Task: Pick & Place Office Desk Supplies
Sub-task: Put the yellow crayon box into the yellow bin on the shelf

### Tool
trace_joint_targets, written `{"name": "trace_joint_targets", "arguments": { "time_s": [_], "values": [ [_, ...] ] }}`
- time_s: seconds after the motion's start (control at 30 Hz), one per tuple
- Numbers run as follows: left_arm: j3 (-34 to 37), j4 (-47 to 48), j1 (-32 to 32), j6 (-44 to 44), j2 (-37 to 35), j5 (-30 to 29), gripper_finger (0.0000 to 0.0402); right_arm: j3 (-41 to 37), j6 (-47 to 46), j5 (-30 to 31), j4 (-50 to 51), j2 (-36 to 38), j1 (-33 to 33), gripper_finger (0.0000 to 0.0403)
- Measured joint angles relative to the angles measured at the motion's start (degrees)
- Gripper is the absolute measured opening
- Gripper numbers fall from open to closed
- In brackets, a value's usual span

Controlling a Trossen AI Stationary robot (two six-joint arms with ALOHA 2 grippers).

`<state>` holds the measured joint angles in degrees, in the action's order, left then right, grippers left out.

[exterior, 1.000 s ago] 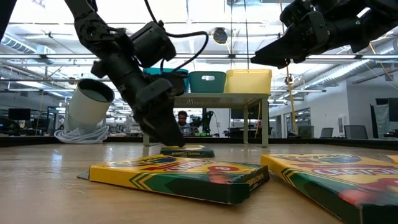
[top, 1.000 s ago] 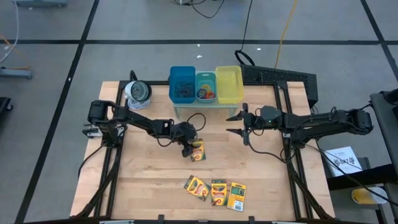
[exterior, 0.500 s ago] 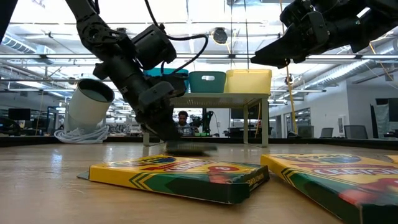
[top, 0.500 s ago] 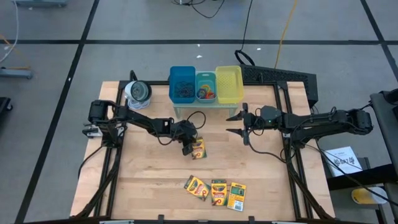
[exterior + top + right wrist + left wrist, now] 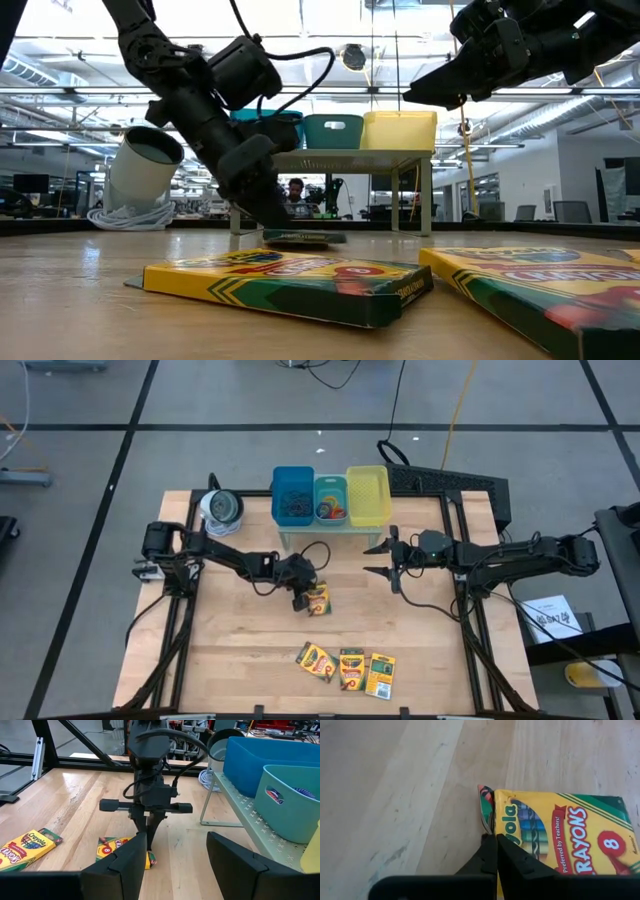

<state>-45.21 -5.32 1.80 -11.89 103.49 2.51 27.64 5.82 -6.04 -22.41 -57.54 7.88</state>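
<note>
Overhead: left gripper [image 5: 301, 598] down at crayon box [image 5: 318, 601] mid-table, right gripper [image 5: 381, 561] half open, farther off. Low: box apparently barely lifted. Left wrist: pinched shut on box's corner flap, long axis running away sideways from fingertips.

Blue bin [image 5: 292, 495], teal bin [image 5: 331, 499] and yellow bin [image 5: 368, 495] side by side on a small rack at the wooden desk [image 5: 230, 645]'s far edge; silvery-white roll [image 5: 221, 510] just beside.
</note>
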Motion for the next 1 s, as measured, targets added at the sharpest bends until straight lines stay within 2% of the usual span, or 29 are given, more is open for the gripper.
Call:
{"name": "trace_joint_targets", "arguments": {
  "time_s": [0.47, 0.67, 0.8, 1.0],
  "values": [
    [0.12, 2.89, -0.84, 2.30, -7.97, -8.88, 0.0001, 0.00, 0.00, 0.02, -0.09, 0.00, 0.02, 0.0196],
    [0.00, 3.43, -0.87, 2.14, -8.61, -8.14, 0.0002, 0.00, 0.00, 0.02, -0.61, 0.00, 0.00, 0.0196],
    [0.00, 5.56, -0.57, -0.06, -7.99, -8.36, 0.0029, 0.00, 0.00, 0.02, -0.56, -0.02, 0.01, 0.0196],
    [0.00, 10.00, 0.07, -4.32, -7.99, -8.12, 0.0097, 0.00, -0.32, 0.01, -0.50, -0.02, 0.00, 0.0196]
  ]
}}
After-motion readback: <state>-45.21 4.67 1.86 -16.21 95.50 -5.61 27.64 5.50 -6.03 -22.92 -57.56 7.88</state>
